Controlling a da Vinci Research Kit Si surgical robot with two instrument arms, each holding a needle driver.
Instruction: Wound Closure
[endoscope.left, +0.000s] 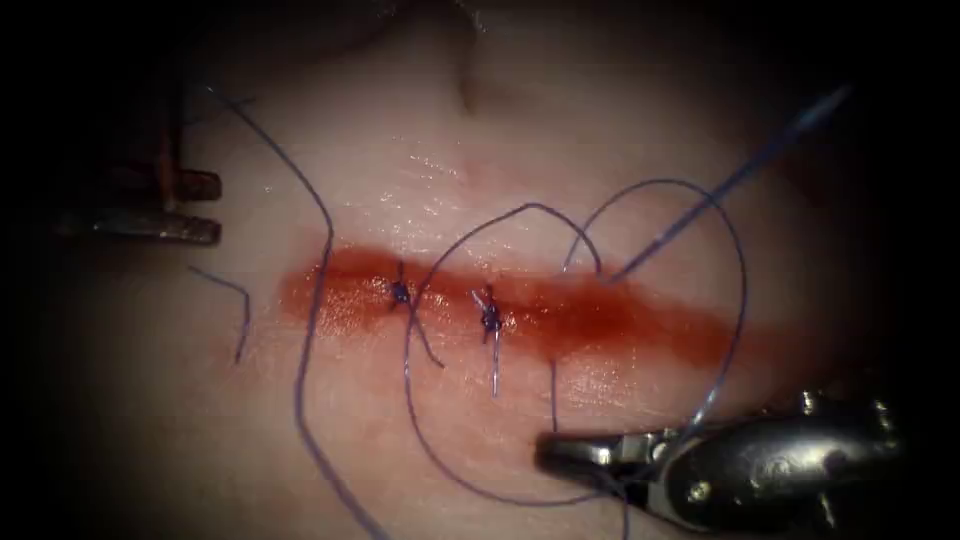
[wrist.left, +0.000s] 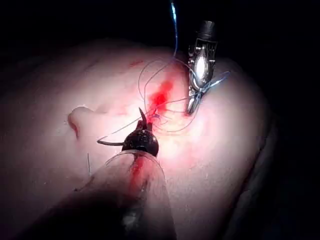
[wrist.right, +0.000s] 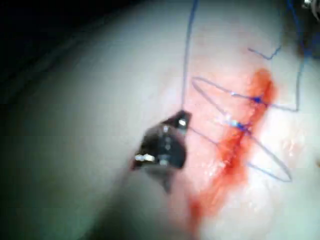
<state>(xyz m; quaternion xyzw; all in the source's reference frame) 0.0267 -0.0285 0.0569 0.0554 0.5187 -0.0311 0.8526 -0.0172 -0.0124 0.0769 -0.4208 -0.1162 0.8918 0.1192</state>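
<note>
The tissue (endoscope.left: 420, 180) carries a red cut (endoscope.left: 620, 320) running across the endoscope view, with two tied knots (endoscope.left: 398, 292) (endoscope.left: 488, 318) on its left half. Blue thread (endoscope.left: 735, 270) arcs in wide loops over the cut and enters the tissue near the middle (endoscope.left: 600, 270). Low on the right, my right tool (endoscope.left: 560, 452) lies with its jaws shut on the thread, a strand wrapping its body. It is also in the right wrist view (wrist.right: 181, 121), thread rising from its tip. At the far left my left tool (endoscope.left: 205, 208) hangs with jaws open, holding nothing, likewise in its own wrist view (wrist.left: 122, 129).
A short cut end of thread (endoscope.left: 238, 310) lies left of the cut. A long strand (endoscope.left: 310, 330) runs down across the cut's left end. A thick strand (endoscope.left: 760, 160) slants up to the right. Red fluid stains the tissue along the cut.
</note>
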